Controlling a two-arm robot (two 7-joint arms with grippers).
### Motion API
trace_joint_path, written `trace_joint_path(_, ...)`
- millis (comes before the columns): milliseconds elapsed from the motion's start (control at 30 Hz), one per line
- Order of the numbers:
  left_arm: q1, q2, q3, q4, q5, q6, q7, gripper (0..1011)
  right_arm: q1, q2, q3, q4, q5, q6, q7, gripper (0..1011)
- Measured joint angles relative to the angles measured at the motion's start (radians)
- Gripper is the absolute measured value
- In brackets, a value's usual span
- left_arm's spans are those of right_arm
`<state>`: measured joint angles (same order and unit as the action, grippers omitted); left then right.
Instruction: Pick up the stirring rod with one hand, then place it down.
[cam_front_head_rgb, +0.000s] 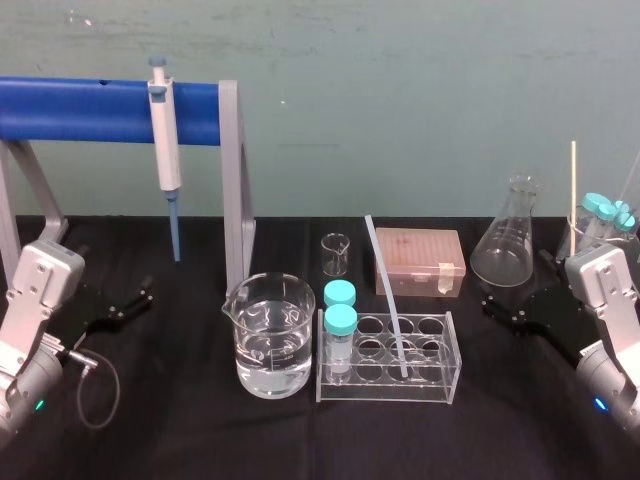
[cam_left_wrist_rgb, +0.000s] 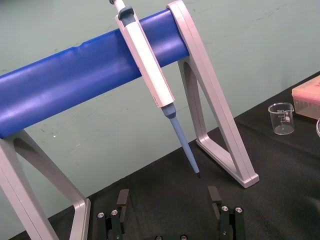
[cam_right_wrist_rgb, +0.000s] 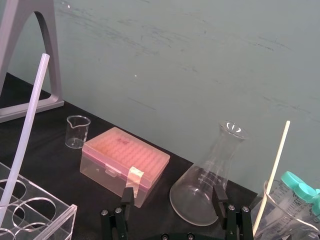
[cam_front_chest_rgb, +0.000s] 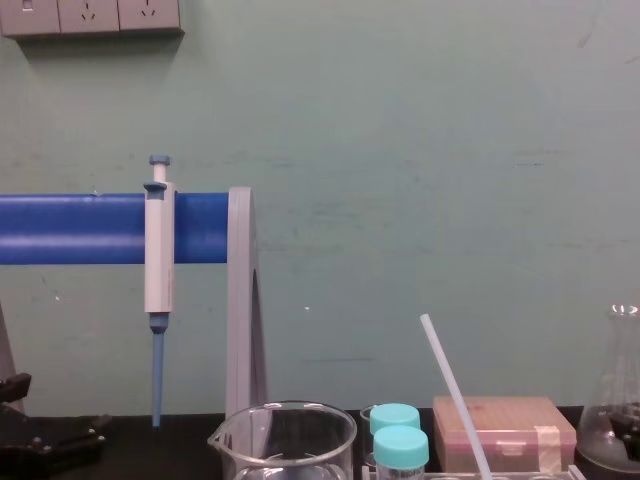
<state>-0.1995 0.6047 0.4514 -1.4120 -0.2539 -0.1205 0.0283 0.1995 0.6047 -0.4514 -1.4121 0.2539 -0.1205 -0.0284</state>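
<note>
- Leaning at a slant in the lower centre of the head view, the long, thin, white translucent stirring rod (cam_front_head_rgb: 386, 298) has its lower end down in a well of the clear plastic tube rack (cam_front_head_rgb: 441, 384). Its upper end stands free in front of the pink lidded tip box (cam_front_head_rgb: 420, 262).
- Judging by its thinness, the rod is light and stiff. Its smooth round shaft looks likely to slip or roll between flat fingers. I cannot tell whether it is glass or plastic, so it is best treated as brittle.
- Taking hold on the free stretch above the rack's rim looks best, with the fingers set across the shaft and only a moderate squeeze.
- Drawing it out along its own slant should keep the lower end from levering the rack, which also looks light.
- The black right pincer (cam_right_wrist_rgb: 173, 199) sits low at the middle right of the head view on the black-covered bench (cam_front_head_rgb: 520, 420). Its fingers are spread with nothing between them, and it is the one nearer the rod.
- The black left pincer (cam_left_wrist_rgb: 168, 202) rests at the middle left, likewise spread and empty, near the blue-tipped white pipette (cam_front_head_rgb: 166, 150).
- Two teal-capped tubes (cam_front_head_rgb: 340, 322) stand in the rack just left of the rod, so an approach from the right has more room.
</note>
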Motion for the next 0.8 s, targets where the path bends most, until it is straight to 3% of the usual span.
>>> trace_joint_path(800,0.000,0.000,0.000,0.000,0.000,0.000,0.000,1000,0.000,0.000,0.000,0.000,0.000,0.000,0.000,1003)
